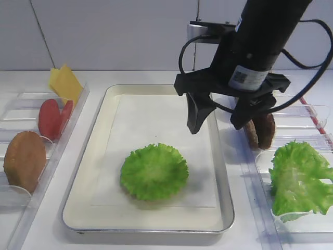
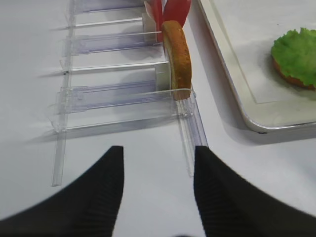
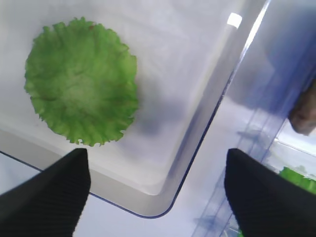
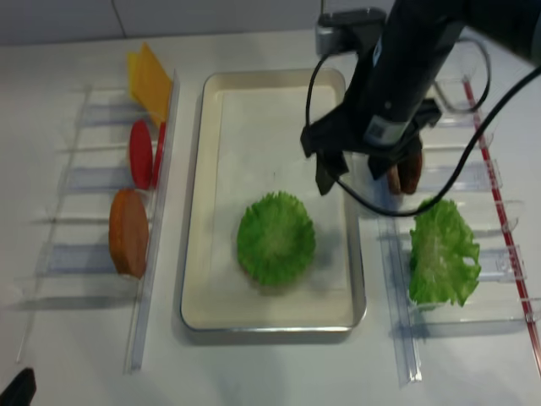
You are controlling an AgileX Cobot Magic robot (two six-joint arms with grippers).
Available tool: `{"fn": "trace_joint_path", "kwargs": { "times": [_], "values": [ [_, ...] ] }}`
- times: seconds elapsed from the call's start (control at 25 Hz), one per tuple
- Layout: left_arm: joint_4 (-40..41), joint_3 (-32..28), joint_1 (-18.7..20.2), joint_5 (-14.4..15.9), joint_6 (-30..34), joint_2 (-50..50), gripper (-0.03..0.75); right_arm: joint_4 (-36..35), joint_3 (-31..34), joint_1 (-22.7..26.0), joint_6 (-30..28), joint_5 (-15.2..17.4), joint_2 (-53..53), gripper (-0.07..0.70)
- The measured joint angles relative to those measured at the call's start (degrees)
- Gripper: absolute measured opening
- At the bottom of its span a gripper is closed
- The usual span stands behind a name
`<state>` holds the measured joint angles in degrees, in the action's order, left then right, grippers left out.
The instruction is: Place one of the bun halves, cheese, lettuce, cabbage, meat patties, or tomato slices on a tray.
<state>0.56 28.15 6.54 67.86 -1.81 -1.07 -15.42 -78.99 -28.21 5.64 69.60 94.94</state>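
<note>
Right claw [image 1: 222, 121], black w/ ribbed pads, hangs w/ jaws spread wide & empty above the right rim of the big rectangular silver metal tray [image 1: 225, 185], which has a cream inside & white paper sheet. Flat round bright-green frilly lettuce [image 1: 154, 172] lies on the sheet toward the tray's near end, apart from the claw; left wrist view shows a golden-brown edge under it [image 2: 290, 79], prob. a bun half, so lettuce looks placed. Just right of the tray, in clear plastic bins [image 1: 312, 140]: dark brown rough round meat patties [image 1: 261, 130] standing on edge right by the claw, then a bigger wavy-lobed green leaf [image 1: 299, 177] nearer the cam. Judgement: next pick is likely a patty; come straight down w/ jaws either side of one disc, clear of bin dividers, & don't drag the neighbour out. Left claw [image 2: 158, 190] is open too, empty, low over the white tabletop [image 2: 123, 197] left of the tray. Left of the tray: golden-brown bun disc [image 1: 24, 159], red tomato slices [image 1: 52, 119], yellow cheese squares [image 1: 65, 83] in bins. Behind the tray, a plain pale panelled wall [image 1: 104, 31].
</note>
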Motion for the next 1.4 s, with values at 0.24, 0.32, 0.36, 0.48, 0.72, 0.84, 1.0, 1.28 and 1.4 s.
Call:
{"fn": "trace_joint_path", "kwargs": {
  "times": [0.24, 0.32, 0.36, 0.48, 0.72, 0.84, 1.0, 1.28, 1.4],
  "values": [
    [0.00, 0.00, 0.00, 0.00, 0.00, 0.00, 0.305, -2.76, -0.11, -0.05, 0.65, 0.66, -3.97, 0.557],
    [0.00, 0.00, 0.00, 0.00, 0.00, 0.00, 0.305, -2.12, -0.11, -0.05, 1.73, 0.94, -6.55, 0.555],
    [0.00, 0.00, 0.00, 0.00, 0.00, 0.00, 0.305, -1.64, -0.11, -0.05, 2.16, 1.02, -7.99, 0.555],
    [0.00, 0.00, 0.00, 0.00, 0.00, 0.00, 0.305, 0.55, -0.11, -0.05, 2.99, 1.18, -11.85, 0.555],
    [0.00, 0.00, 0.00, 0.00, 0.00, 0.00, 0.305, 5.63, 1.44, -0.05, 3.59, 1.53, -20.32, 0.555],
    [0.00, 0.00, 0.00, 0.00, 0.00, 0.00, 0.305, 7.72, 5.45, -0.05, 3.59, 1.74, -25.65, 0.555],
    [0.00, 0.00, 0.00, 0.00, 0.00, 0.00, 0.305, 9.14, 11.85, -0.05, 3.59, 2.07, -33.99, 0.555],
    [0.00, 0.00, 0.00, 0.00, 0.00, 0.00, 0.305, 9.65, 23.00, -0.05, 2.16, 2.47, -50.67, 0.533],
    [0.00, 0.00, 0.00, 0.00, 0.00, 0.00, 0.305, 10.03, 27.59, -0.05, -0.10, 2.76, -58.61, 0.495]
  ]
}}
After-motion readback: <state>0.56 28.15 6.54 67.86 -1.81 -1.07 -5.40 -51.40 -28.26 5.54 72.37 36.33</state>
